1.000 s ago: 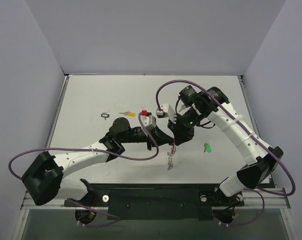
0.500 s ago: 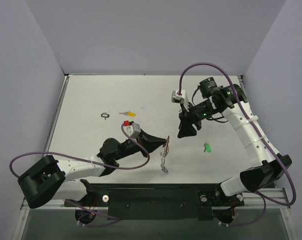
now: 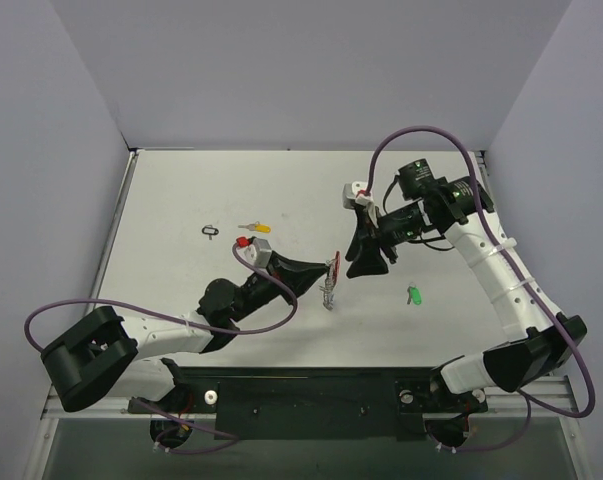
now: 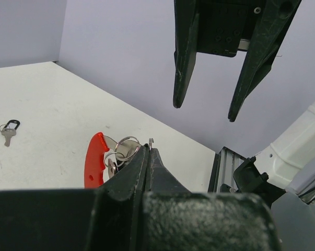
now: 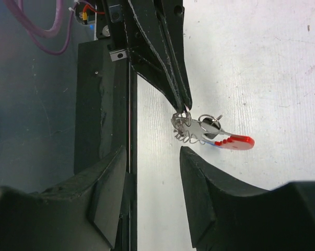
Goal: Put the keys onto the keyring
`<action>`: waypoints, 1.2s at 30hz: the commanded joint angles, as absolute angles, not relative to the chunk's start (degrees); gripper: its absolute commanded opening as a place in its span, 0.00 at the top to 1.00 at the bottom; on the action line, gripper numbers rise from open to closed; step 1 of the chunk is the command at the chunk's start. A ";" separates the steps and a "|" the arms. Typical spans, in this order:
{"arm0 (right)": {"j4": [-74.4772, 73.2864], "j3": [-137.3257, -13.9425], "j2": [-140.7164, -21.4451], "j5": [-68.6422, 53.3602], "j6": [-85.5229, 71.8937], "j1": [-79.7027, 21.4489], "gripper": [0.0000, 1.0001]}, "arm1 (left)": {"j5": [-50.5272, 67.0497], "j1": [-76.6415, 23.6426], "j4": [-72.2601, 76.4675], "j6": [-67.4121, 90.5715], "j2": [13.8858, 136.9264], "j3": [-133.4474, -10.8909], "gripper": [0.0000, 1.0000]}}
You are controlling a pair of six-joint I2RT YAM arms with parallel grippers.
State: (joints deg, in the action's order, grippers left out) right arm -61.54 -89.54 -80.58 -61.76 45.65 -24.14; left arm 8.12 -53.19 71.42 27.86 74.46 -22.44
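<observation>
My left gripper (image 3: 327, 268) is shut on the keyring (image 3: 329, 284), a silver coil with rings and a curved red piece (image 4: 96, 157) hanging off its tips (image 5: 184, 104) above the table. My right gripper (image 3: 365, 264) stands open just to the right of it, nothing between its fingers (image 5: 111, 188); the keyring (image 5: 199, 130) dangles just beyond them. In the left wrist view the right fingers (image 4: 183, 57) hang above and beyond the keyring. A green key (image 3: 414, 295) lies at the right, a yellow key (image 3: 253, 228) at the back left.
A small silver key on a black loop (image 3: 211, 231) lies left of the yellow key and also shows in the left wrist view (image 4: 8, 130). Purple cables (image 3: 421, 135) arc over both arms. The black base rail (image 3: 311, 390) runs along the near edge.
The right gripper opened, let go of the keyring and rose a little. The left gripper drew left with the keyring.
</observation>
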 commanded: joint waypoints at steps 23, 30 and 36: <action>-56.43 -90.00 -85.52 -67.94 39.37 -26.54 0.90 | 7.65 -53.35 94.31 29.27 74.00 -29.44 1.00; -56.42 -89.74 -85.96 -69.34 39.64 -27.33 0.98 | 7.91 -53.35 94.31 29.79 74.44 -29.88 1.00; -56.60 -89.65 -85.26 -70.40 39.81 -27.33 1.00 | 7.47 -53.35 94.39 29.88 74.71 -29.36 1.00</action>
State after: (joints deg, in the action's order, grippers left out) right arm -55.59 -89.56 -85.32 -64.73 39.35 -26.28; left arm 8.23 -53.21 72.86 29.43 74.50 -26.76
